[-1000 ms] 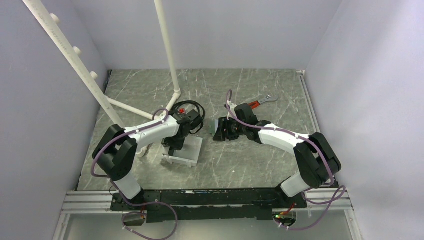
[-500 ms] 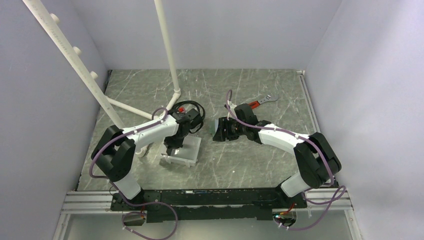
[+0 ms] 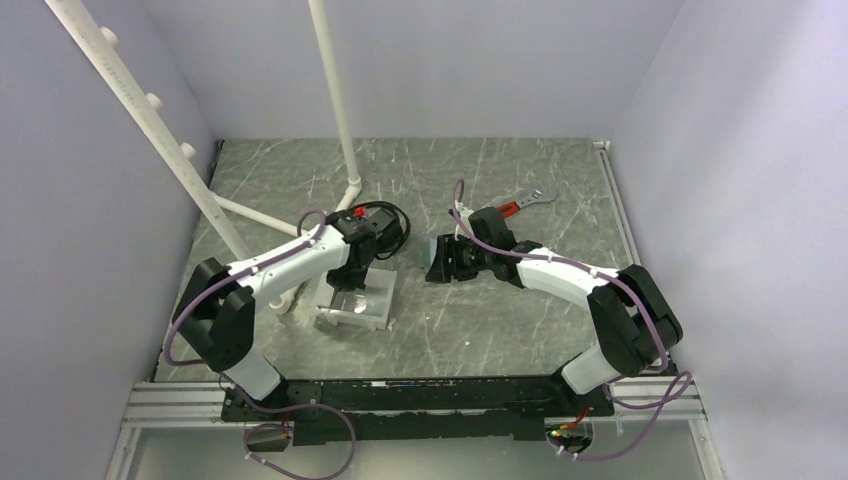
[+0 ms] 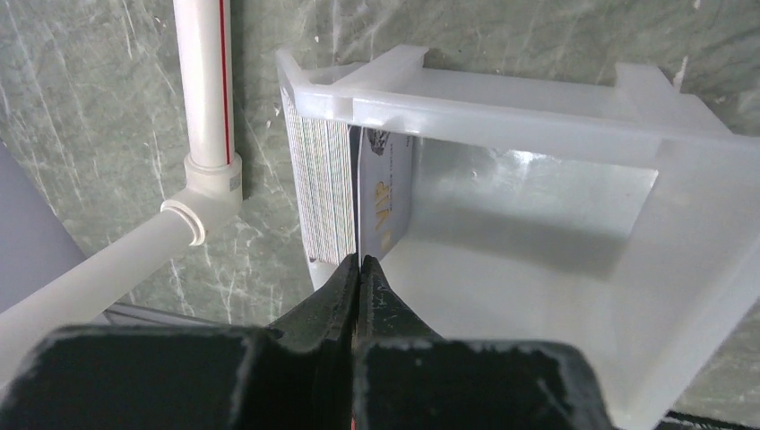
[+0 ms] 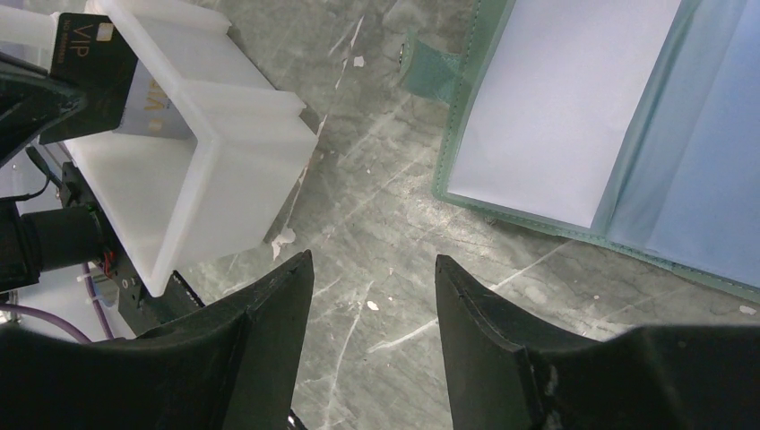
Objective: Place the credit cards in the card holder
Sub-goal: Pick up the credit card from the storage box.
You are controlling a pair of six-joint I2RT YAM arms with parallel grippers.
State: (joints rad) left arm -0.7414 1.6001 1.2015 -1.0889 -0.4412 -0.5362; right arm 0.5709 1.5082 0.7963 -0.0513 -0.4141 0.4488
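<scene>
My left gripper (image 4: 359, 262) is shut on the near edge of a dark credit card with gold VIP lettering (image 4: 387, 190). The card is held up above a stack of several more cards (image 4: 324, 193) at the left wall of a white tray (image 4: 502, 107). In the top view the left gripper (image 3: 352, 281) is over the tray (image 3: 380, 318). The same dark card shows in the right wrist view (image 5: 85, 64). My right gripper (image 5: 372, 260) is open and empty over bare table. The grey-green card holder (image 5: 574, 107) lies open just beyond it, with light-blue pockets. It also shows in the top view (image 3: 436, 255).
A red-handled wrench (image 3: 520, 204) lies at the back, behind the right arm. White PVC pipes (image 3: 335, 90) rise from a tee joint (image 4: 204, 179) left of the tray. A black cable (image 3: 385, 215) loops behind the left wrist.
My left arm has risen a little with the dark card pinched in it, and the tray shows more fully in front. The right arm has not moved.
</scene>
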